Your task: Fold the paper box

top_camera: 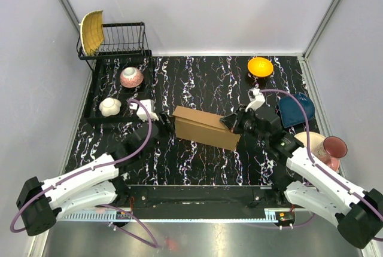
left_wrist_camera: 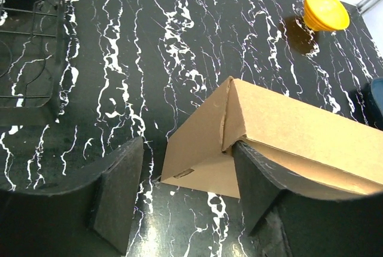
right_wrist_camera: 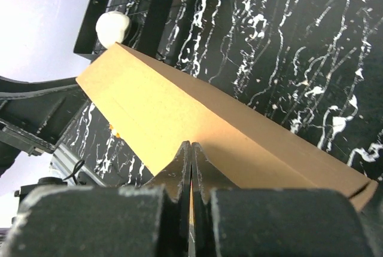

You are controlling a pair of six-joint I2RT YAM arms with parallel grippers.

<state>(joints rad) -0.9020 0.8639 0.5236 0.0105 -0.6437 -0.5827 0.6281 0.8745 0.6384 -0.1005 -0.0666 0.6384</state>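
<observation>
Lying on the counter (top_camera: pixel 209 83), the paper box (top_camera: pixel 203 127) is pressed on top near its right end by the closed right tool (right_wrist_camera: pixel 190 149).
The left tool (left_wrist_camera: pixel 187 167) is held wide open at its left end.

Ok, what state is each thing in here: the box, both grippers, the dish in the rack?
paper box: partly folded, lying on the table.
left gripper: fingers open, one at the box's end.
right gripper: fingers shut empty, tips against the box's top.
yellow dish: standing on edge in the dish rack.
</observation>
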